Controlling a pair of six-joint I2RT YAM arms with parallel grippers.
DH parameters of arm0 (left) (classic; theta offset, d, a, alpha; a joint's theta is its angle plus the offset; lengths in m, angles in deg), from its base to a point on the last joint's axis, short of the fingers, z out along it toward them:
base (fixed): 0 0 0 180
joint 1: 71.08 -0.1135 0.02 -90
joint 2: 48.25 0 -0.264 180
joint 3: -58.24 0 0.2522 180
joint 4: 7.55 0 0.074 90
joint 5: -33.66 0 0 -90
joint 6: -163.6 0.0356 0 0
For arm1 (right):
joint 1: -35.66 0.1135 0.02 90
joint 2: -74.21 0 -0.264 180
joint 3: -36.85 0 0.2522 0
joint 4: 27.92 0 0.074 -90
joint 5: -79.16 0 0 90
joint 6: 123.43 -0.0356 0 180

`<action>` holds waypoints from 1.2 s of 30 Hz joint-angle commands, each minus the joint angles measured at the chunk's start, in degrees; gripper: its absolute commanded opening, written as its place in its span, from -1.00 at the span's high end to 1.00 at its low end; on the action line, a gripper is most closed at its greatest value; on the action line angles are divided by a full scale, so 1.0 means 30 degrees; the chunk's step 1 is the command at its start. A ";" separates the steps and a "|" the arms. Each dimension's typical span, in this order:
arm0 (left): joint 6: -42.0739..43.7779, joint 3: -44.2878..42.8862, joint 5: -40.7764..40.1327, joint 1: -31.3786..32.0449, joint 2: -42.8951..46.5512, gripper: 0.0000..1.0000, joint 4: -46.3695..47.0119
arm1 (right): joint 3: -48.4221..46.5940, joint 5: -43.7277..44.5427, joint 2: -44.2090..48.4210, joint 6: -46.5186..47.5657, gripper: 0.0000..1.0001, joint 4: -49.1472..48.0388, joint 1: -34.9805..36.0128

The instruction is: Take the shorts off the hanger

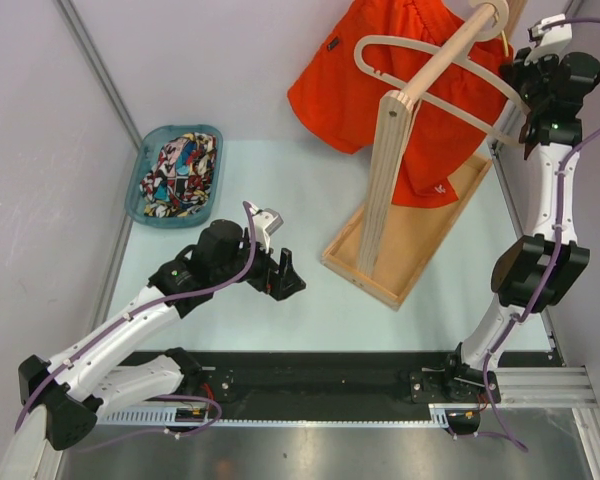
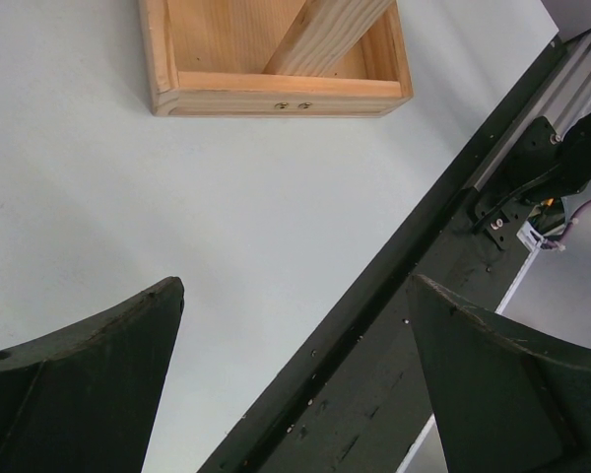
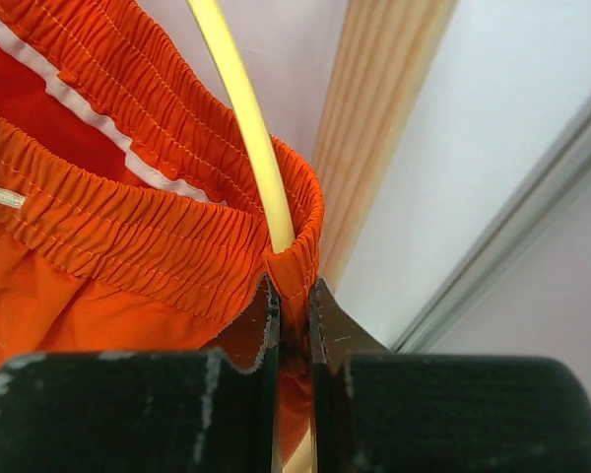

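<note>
Farthest to the left, well apart from both grippers, the printed shorts [image 1: 177,172] lie bundled in a blue basket [image 1: 138,196], so this pair seems finished. Next comes the left gripper [image 2: 295,286]. It hangs low over the table [image 1: 310,170] with its jaws wide apart and nothing between them, and its own camera sees the bare table, the dark rail at its edge and the foot of the wooden stand [image 2: 276,84] ahead of it. The orange shorts [image 1: 380,90] are high above it and to its right, out of its reach for now. They hang on the yellowish hanger [image 1: 425,65] at the right gripper. The right gripper [image 3: 294,296] is the one at work: its jaws are pressed narrow on the end of the elastic waistband [image 3: 148,236], where the cloth wraps around the yellowish arm of the hanger. From this gripper the cloth spreads away to the left, and the hanger arm runs from between the jaws upward and to the left, inside the waistband. I judge that the coming pull must follow the line of this arm, toward the gripper's own side, so the waistband slips off its end; a pull across the arm may only drag the hanger with it.
</note>
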 commanded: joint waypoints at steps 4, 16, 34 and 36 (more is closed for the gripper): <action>-0.0459 -0.0706 0.0729 0.0091 0.0448 -1.00 0.0698 | 0.0513 0.2690 0.2910 -0.2141 1.00 -0.2389 -0.0207; -0.0459 -0.0560 0.1051 0.0090 0.0946 -0.99 0.0610 | 0.4493 0.4044 0.5164 -0.3105 1.00 -0.1975 -0.1464; -0.0488 -0.1087 0.1873 0.0090 0.1121 -0.99 0.0669 | 1.1703 0.5973 1.0176 -0.6647 1.00 0.3754 -0.2403; -0.0663 -0.0941 0.1872 0.0090 0.1327 -0.99 0.0873 | 1.2054 0.5828 1.0702 -0.7295 1.00 0.4611 -0.2580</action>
